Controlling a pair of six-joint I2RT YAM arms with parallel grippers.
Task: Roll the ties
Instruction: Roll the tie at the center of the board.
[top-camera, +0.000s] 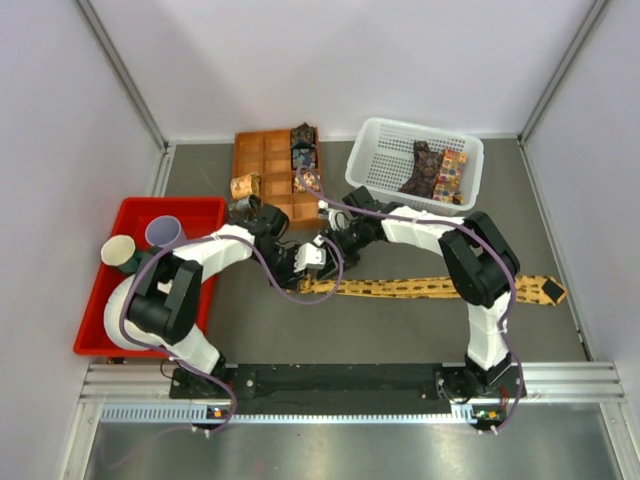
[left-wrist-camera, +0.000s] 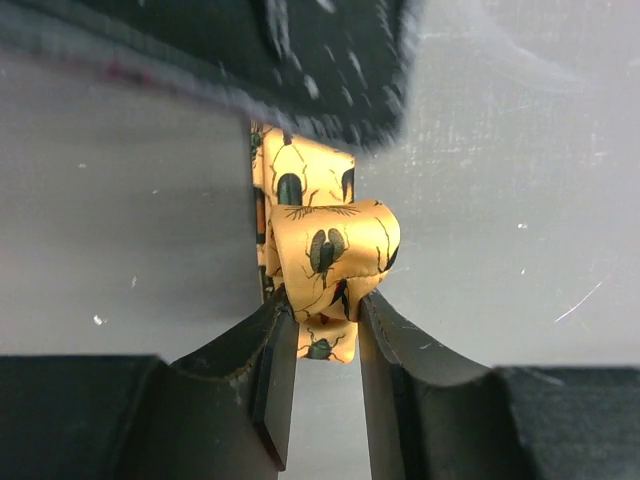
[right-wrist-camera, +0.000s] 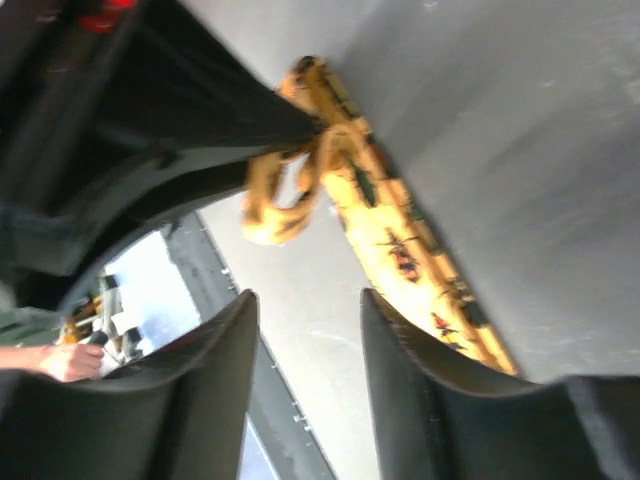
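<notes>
A golden-yellow tie (top-camera: 420, 288) with dark beetle markings lies stretched across the table, its wide end at the right. My left gripper (top-camera: 308, 265) is shut on the tie's narrow left end. In the left wrist view the gripper (left-wrist-camera: 322, 305) pinches a small folded curl of the tie (left-wrist-camera: 330, 245). My right gripper (top-camera: 333, 243) hovers just behind it, open and empty. In the right wrist view the gripper (right-wrist-camera: 305, 300) is above the bare table, with the tie (right-wrist-camera: 400, 250) running past its right finger.
A white mesh basket (top-camera: 362, 160) at the back right holds a dark brown tie (top-camera: 420, 170) and a multicoloured one (top-camera: 450, 178). An orange-brown compartment tray (top-camera: 262, 155) holds rolled ties (top-camera: 303, 145). A red bin (top-camera: 195, 212) with cups (top-camera: 163, 231) stands at the left.
</notes>
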